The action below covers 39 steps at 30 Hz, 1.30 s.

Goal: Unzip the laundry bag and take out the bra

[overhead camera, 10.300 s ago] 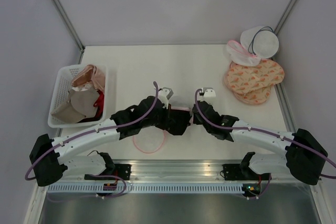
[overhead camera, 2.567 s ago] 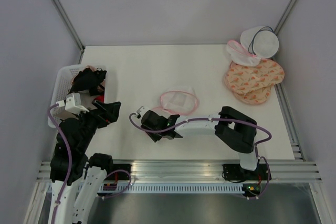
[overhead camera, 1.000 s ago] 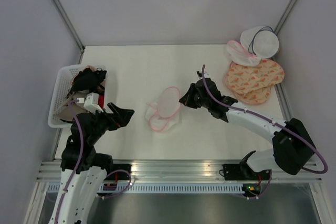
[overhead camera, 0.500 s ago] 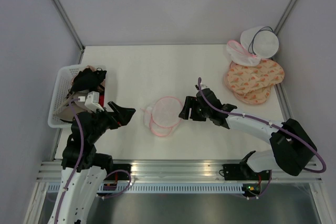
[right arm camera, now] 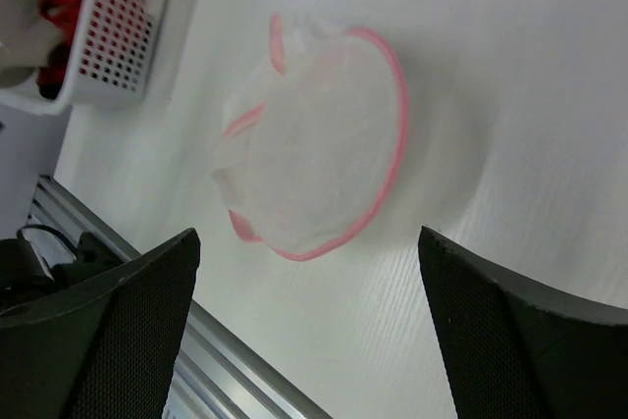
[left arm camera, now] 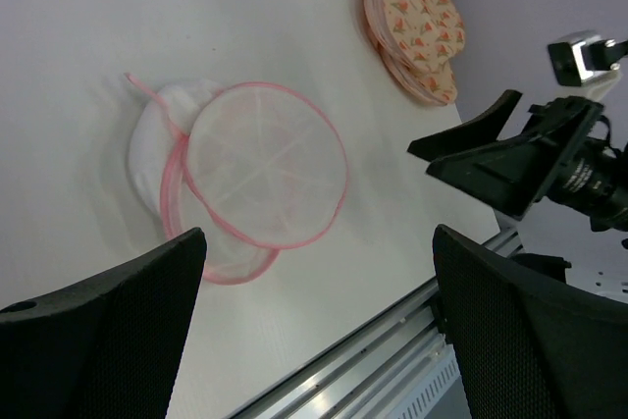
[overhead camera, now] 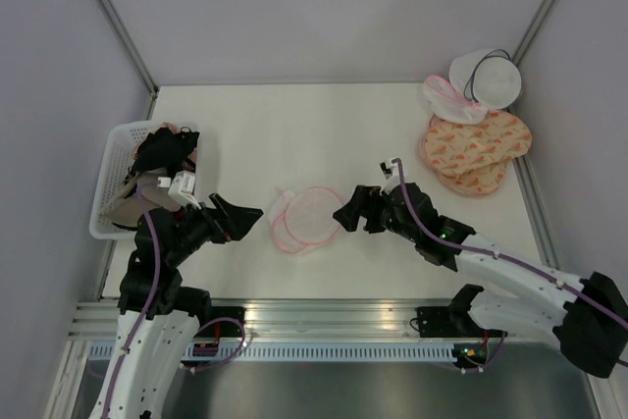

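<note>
The laundry bag (overhead camera: 304, 215) lies in the middle of the table, its two pink-trimmed mesh halves spread apart and overlapping. It also shows as the laundry bag (left arm camera: 235, 179) in the left wrist view and the laundry bag (right arm camera: 319, 159) in the right wrist view. I see nothing dark inside it. The black bra (overhead camera: 162, 149) rests on top of the garments in the basket at the left. My left gripper (overhead camera: 247, 218) hovers open just left of the bag. My right gripper (overhead camera: 345, 211) is open just right of it, touching nothing.
A white basket (overhead camera: 113, 193) of garments stands at the left edge. Peach patterned bags (overhead camera: 476, 149) and a white bag with dark trim (overhead camera: 486, 76) lie at the back right. A metal rail (overhead camera: 334, 316) runs along the near edge.
My right gripper has opened and let go of the laundry bag, then drawn back a little. The bag has dropped flat on the table. The left gripper has edged right.
</note>
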Each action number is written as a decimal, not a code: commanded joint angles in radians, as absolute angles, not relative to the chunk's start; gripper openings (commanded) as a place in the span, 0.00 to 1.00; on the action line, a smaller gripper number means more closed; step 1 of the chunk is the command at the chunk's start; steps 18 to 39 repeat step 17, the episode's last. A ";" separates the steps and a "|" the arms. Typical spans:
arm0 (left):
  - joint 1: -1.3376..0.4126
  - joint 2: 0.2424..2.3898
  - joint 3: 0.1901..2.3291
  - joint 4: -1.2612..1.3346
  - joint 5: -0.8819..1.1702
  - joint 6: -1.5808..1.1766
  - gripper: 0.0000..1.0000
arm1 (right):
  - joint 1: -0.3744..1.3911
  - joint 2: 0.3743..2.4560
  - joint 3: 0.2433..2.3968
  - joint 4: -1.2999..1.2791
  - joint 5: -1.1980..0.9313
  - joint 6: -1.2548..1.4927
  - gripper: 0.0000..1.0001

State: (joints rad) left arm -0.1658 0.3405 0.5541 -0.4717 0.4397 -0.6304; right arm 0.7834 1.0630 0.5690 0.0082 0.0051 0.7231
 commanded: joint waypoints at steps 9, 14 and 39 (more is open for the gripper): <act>-0.169 0.382 0.574 -0.368 0.511 -0.600 1.00 | 0.807 0.789 0.623 -0.271 0.192 0.604 0.98; -0.169 0.370 0.600 -0.362 0.512 -0.610 1.00 | 0.808 0.769 0.578 -0.262 0.161 0.601 0.98; -0.169 0.397 0.614 -0.356 0.538 -0.612 1.00 | 0.808 0.790 0.568 -0.236 0.155 0.604 0.98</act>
